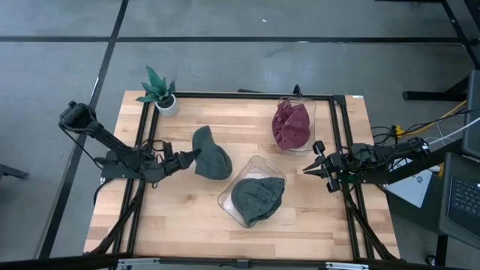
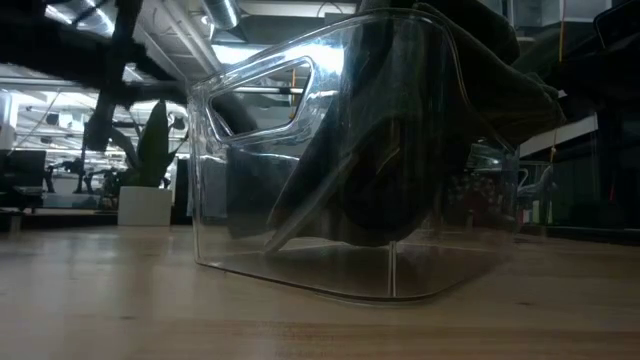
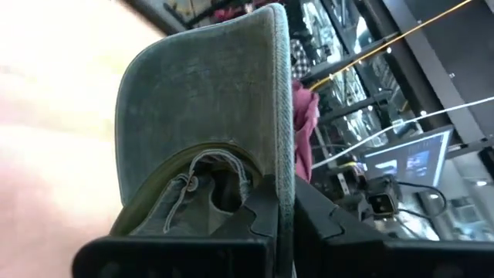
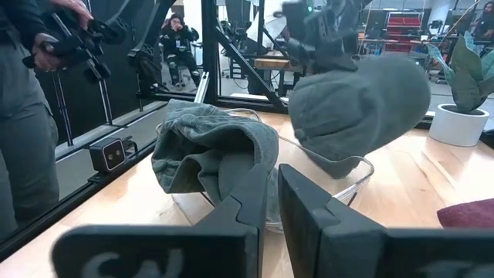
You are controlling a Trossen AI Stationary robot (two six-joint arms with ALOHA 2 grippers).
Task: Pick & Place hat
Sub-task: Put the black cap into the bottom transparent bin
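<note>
L gripper (image 1: 182, 159) pinched tight on brim of grey-green hat (image 1: 211, 156); hat lifted, hanging just beside the clear bin (image 1: 226, 201) on the plant (image 1: 158, 88) side. L wrist view confirms: both fingers (image 3: 258, 224) clamped on brim edge, brim sticking up past them. Bin already has another grey hat (image 1: 257, 198) inside, nearly filling it. Red hat (image 1: 292, 124) sits in 2nd clear bin (image 1: 307, 104), beyond the first bin.

R gripper (image 1: 316, 166) waits just past the bin's far side, near the red hat, fingers narrow, holding nothing.

Step in hand, my read: carry the held hat over to a drop spot. To do well: keep the pinch firm, the crown sags, so raise enough to clear the bin rim; center it over the target before opening. Risk: brim slips or the crown catches the rim and tips the bin.
</note>
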